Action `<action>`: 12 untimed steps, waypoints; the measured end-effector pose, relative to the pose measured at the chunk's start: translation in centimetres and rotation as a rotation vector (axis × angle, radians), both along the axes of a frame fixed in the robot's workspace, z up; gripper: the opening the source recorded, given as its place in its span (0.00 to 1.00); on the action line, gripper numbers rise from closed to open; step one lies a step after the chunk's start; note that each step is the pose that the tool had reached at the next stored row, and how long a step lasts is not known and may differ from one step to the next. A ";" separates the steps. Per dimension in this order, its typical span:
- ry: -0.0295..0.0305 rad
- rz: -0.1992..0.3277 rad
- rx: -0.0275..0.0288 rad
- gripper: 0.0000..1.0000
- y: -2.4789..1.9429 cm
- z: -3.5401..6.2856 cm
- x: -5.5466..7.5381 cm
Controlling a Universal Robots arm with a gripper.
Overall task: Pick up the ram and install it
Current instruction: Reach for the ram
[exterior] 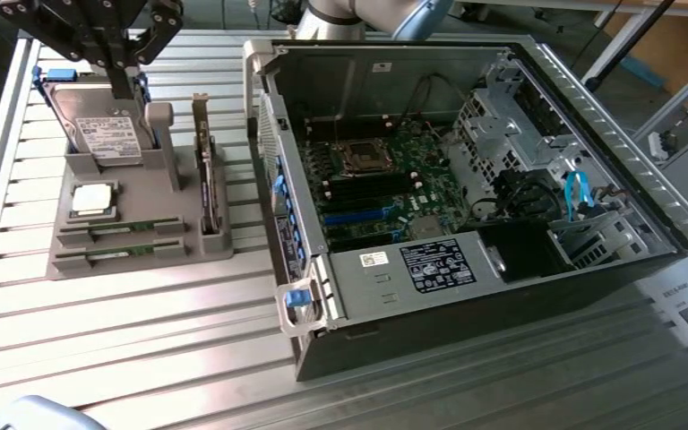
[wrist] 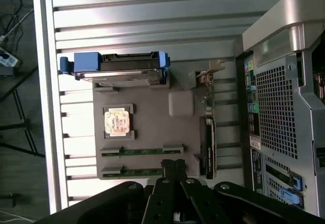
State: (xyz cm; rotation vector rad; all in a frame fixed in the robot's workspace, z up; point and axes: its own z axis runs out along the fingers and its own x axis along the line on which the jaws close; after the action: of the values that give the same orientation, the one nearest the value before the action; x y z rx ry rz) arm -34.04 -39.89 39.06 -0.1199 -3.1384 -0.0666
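gripper (wrist: 173,164), narrow and empty, hovers above the tray (wrist: 152,127) holding the ram (wrist: 143,151), at the case's (exterior: 464,327) nine o'clock in the exterior view; best open, then straddle the ram's thin edge squarely.

The gripper (exterior: 123,64), in the upper left of the exterior view, is matte black: broad angular links with bevelled edges narrowing to slim fingers. The wrist view shows those fingers (wrist: 168,169) as flat black bars, with round pivot pins on the links behind them. At top centre, the arm (exterior: 350,13) is a silver-grey tube with what looks like a light-blue joint cap (exterior: 425,20).
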 end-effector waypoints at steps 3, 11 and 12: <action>0.0043 0.000 0.0000 0.10 0.00 -0.02 -0.8; 0.0136 0.000 0.0000 0.10 0.00 -0.05 -2.1; 0.0137 0.000 0.0000 0.10 0.00 -0.05 -2.1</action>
State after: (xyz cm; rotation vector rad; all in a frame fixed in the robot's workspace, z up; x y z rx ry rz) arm -36.16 -39.89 39.01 -0.1196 -3.1248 -0.0655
